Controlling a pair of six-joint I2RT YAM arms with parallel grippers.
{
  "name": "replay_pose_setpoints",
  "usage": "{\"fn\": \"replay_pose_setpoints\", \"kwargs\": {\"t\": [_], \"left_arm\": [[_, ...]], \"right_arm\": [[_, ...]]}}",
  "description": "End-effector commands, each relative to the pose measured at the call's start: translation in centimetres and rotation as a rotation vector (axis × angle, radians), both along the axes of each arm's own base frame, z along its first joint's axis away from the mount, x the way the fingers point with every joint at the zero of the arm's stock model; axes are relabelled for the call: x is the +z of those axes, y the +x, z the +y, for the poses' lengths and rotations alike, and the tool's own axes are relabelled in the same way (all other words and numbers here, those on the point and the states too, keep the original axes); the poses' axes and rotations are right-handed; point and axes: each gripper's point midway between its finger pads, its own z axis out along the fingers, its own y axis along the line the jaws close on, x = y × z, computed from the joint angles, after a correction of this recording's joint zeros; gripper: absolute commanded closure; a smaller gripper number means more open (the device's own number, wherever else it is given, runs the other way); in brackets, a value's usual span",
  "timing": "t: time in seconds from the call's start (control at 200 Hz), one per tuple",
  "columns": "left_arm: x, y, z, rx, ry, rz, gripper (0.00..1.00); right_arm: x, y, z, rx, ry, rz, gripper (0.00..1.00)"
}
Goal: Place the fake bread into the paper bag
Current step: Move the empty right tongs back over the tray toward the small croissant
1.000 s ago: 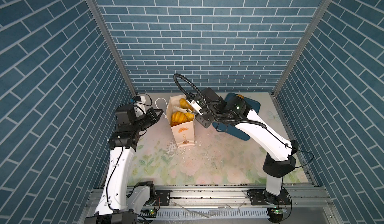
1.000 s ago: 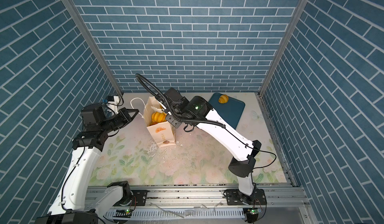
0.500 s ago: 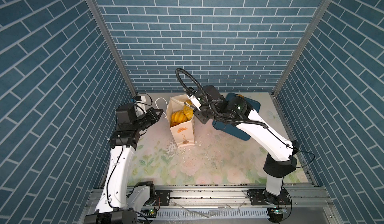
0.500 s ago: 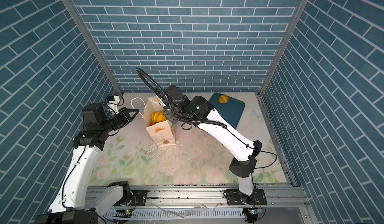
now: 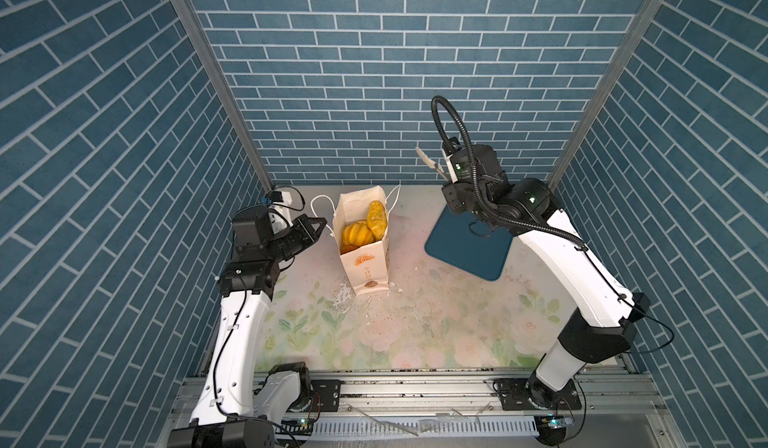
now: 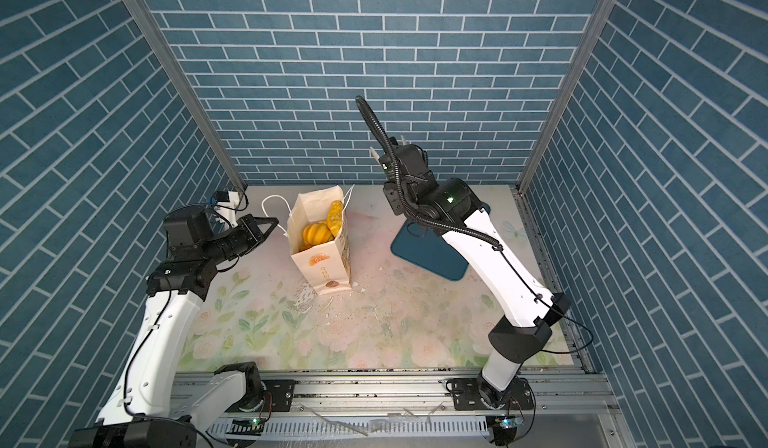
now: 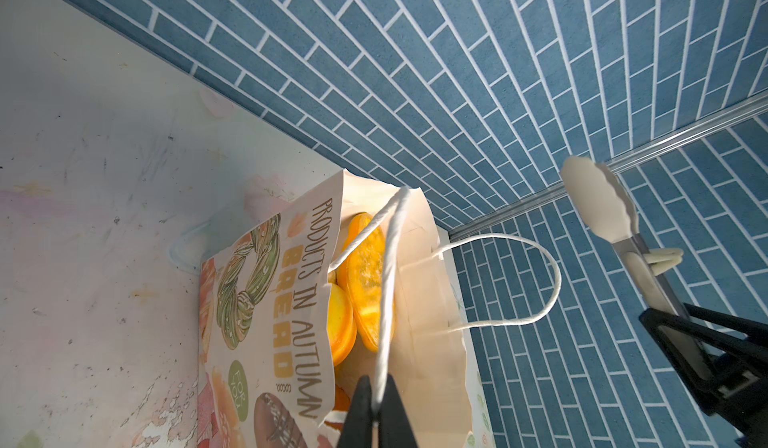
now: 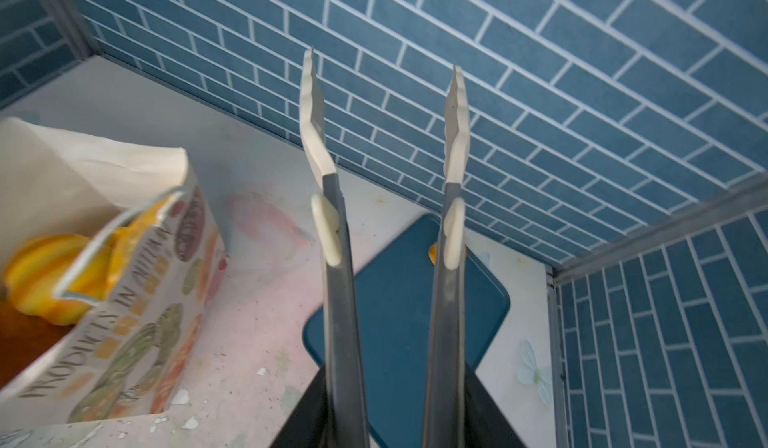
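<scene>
Pinching a handle point(image 7: 388, 280) of the paper bag point(image 7: 266, 300), left hand point(image 7: 376, 412); right hand point(image 8: 395, 421) grips empty tongs point(image 8: 451, 143). Fake bread point(image 7: 361, 284) mostly bagged; one piece point(image 8: 433, 252) seemingly left on tray point(image 8: 395, 300).

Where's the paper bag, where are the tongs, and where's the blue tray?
paper bag point(image 5: 365, 267), in a top view, on its narrow side.
tongs point(image 7: 598, 201), left wrist view, on one cream tip.
blue tray point(image 5: 469, 255), in a top view, on its bare middle.
</scene>
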Motion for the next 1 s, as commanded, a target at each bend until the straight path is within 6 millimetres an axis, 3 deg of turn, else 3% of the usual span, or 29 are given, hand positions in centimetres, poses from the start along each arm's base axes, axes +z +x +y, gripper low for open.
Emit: {"fn": "replay_pose_setpoints", "kwargs": {"t": [0.0, 0.205, 0.495, 0.78, 0.995], "left_arm": [[0.3, 0.3, 0.1, 0.001, 0.012, -0.018, 0.92], [0.4, 0.5, 0.2, 0.002, 0.012, -0.021, 0.92], [0.4, 0.4, 0.2, 0.002, 0.011, -0.018, 0.92], [0.4, 0.4, 0.2, 0.005, 0.014, -0.019, 0.92], [0.6, 0.4, 0.3, 0.009, 0.016, -0.021, 0.92]], "right_arm": [[0.8, 0.4, -3.2, -0.115, 0.106, -0.026, 0.56], [-5.0, 2.4, -8.0, -0.266, 0.111, 0.090, 0.55], [-13.4, 5.8, -12.6, -0.420, 0.112, 0.255, 0.55], [-19.4, 9.7, -13.9, -0.468, 0.082, 0.353, 0.55], [-21.8, 12.5, -13.6, -0.466, 0.092, 0.378, 0.55]]}}
